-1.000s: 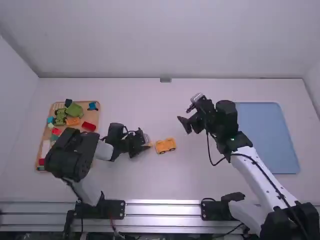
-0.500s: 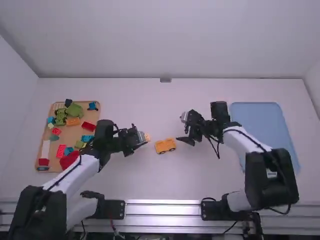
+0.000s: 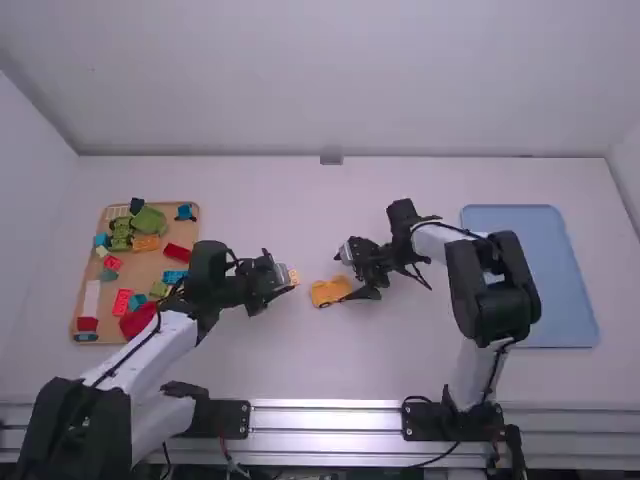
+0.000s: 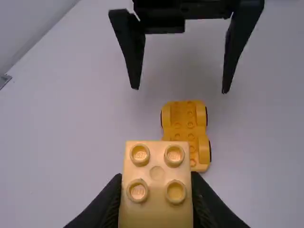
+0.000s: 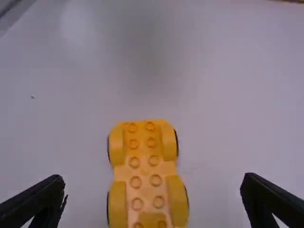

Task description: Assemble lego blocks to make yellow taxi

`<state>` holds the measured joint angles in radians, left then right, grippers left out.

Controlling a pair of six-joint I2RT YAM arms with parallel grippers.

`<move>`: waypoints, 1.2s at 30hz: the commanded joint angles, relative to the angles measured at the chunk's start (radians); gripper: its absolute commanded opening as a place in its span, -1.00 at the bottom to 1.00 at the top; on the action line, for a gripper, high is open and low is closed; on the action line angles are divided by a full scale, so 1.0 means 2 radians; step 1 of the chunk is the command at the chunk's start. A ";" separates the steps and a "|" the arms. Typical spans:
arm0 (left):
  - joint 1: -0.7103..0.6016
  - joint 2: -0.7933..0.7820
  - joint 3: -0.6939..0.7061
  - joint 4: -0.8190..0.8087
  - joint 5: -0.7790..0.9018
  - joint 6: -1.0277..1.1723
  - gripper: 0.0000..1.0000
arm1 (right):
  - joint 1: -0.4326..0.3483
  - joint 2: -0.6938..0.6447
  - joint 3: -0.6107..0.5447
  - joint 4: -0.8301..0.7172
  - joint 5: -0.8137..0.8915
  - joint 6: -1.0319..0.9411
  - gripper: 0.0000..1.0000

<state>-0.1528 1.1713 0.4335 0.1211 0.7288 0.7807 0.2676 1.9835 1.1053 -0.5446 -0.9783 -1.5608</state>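
While the left claw (image 3: 283, 277) grips a pale yellow block (image 4: 157, 183), the right claw (image 3: 343, 276) stands wide with nothing between its tips that it touches. The block's top, four round studs in a square, faces the left wrist camera, and the fingers press its two sides. Near it on the white table (image 3: 330, 370) lies the car (image 3: 328, 291), a flat orange-yellow base about midway between the two arms. The right wrist view gives it in more detail: two rows of studs down the middle, rounded fenders at the corners, and dark wheel edges showing beside them. In that view the car sits between the spread fingers, clear of both. From above, one right finger seems to overlap the car's edge, though the angle makes its height hard to judge. The block is apart from the car. Over on the left side of the table is a tan tray (image 3: 147, 272) of loose pieces, among them a green block (image 3: 149, 221), an orange block (image 3: 146, 242), a blue piece (image 3: 184, 213), a white piece (image 3: 91, 298) and several red ones. Beyond the right arm, on the right side, lies a blue tray (image 3: 530, 280).
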 commanded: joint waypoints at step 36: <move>-0.002 0.005 -0.001 -0.021 0.036 -0.003 -0.92 | 0.013 0.075 -0.110 0.299 -0.038 0.141 0.80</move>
<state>-0.1528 1.1717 0.4335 0.0788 0.7708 0.7780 0.2878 2.1242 0.9001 0.0509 -1.0348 -1.3235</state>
